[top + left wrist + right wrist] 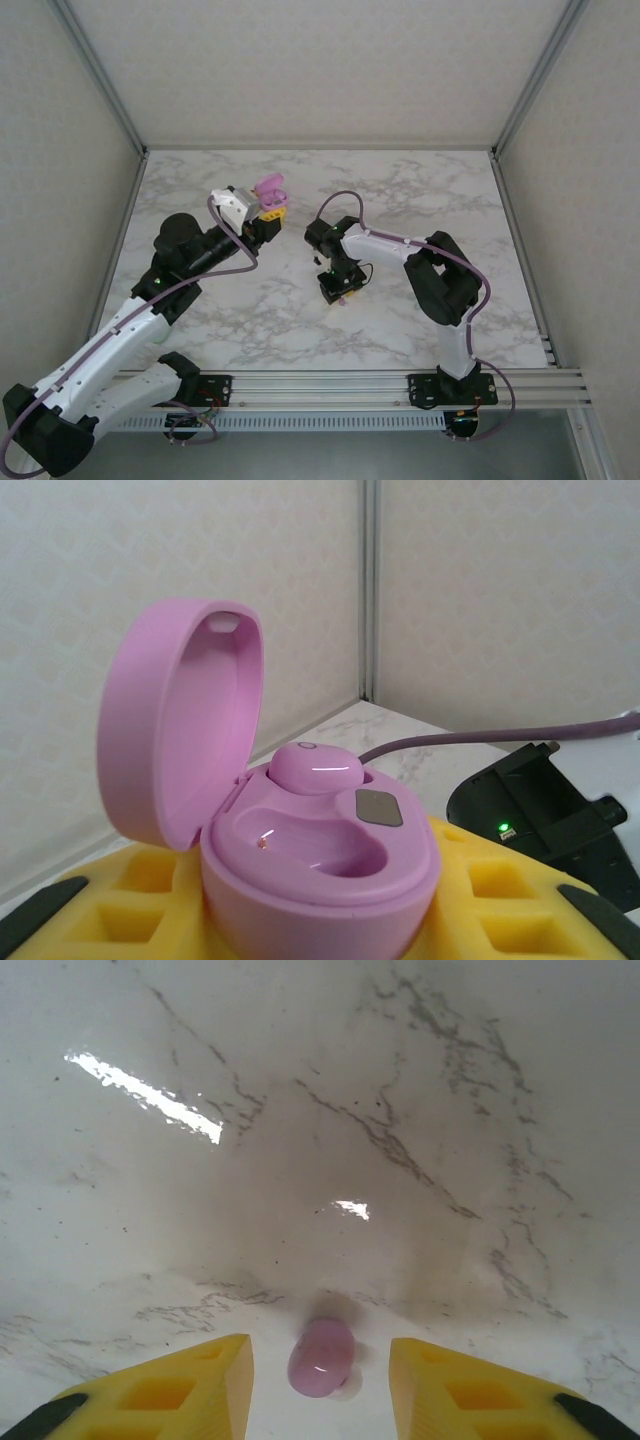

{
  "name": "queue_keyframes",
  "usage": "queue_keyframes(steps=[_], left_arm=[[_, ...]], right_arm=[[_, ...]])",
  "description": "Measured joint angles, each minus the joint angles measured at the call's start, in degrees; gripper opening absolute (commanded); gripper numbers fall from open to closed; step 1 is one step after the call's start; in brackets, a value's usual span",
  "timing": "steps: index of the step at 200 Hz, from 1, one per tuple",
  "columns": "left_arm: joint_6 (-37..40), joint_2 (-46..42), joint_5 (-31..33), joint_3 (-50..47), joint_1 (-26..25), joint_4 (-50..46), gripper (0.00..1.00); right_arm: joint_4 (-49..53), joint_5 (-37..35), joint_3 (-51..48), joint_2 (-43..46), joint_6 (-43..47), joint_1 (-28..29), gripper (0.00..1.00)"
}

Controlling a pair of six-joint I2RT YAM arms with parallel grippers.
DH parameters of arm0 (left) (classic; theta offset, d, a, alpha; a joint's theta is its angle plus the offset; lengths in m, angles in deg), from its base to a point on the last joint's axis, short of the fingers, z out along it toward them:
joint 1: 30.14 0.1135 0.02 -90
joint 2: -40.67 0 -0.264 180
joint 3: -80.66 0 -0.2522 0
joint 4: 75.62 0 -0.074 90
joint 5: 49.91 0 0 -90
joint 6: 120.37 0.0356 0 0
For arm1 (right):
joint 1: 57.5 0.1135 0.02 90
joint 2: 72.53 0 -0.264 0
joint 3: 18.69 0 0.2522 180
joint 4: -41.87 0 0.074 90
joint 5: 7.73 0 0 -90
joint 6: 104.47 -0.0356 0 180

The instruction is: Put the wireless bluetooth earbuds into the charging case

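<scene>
The right gripper (pixel 318 1348) points down at the worktop (pixel 300 1110). Its jaws are partly open and it has hold of nothing. A small pink-purple earbud (pixel 322 1358) lies on the marble directly between the two yellow fingers (pixel 170 1395). There is a narrow gap on each side, so neither finger touches it.

The left gripper (pixel 320 890) is closed on the pink charging case (pixel 330 875) and, as seen from above, it seems to hold the case up from the worktop. The lid (pixel 180 740) stands open on the left side of this gripper. In the socket farther from the gripper a second earbud (pixel 315 768) is already seated. The nearer socket (pixel 320 842) is empty.

I judge that the loose earbud will be very light, hard and smooth. Its surface is glossy and rounded like a bean, so it may slip or jump out sideways if the jaws close off-centre or too strongly. The best place to take hold looks to be across its widest middle part, with the fingers low, close to the worktop, and only a gentle squeeze. It probably will not break easily, but it is much smaller than the gripper and easy to lose. Its orientation in the jaws will also matter, because the empty socket has a shaped hollow and the earbud must go in the right way round.
</scene>
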Motion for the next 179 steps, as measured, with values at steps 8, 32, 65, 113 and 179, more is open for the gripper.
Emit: queue_keyframes(steps=[8,32,65,113,179], left_arm=[[0.0,0.02,0.0,0.0,0.0,0.0,0.33],[0.0,0.02,-0.11,0.0,0.0,0.0,0.33],[0.0,0.02,-0.17,0.0,0.0,0.0,0.33],[-0.02,0.11,-0.22,0.0,0.0,0.0,0.33],[-0.22,0.13,-0.22,0.0,0.0,0.02,0.33]], right_arm=[[-0.02,0.02,0.0,0.0,-0.61,0.0,0.39],[-0.07,0.02,0.0,0.0,-1.97,0.0,0.35],[-0.07,0.0,0.0,0.0,-2.84,0.0,0.34],[-0.17,0.02,-0.13,-0.35,-3.61,0.0,0.34],[-0.9,-0.04,-0.7,-1.73,-3.8,-0.11,0.3]])
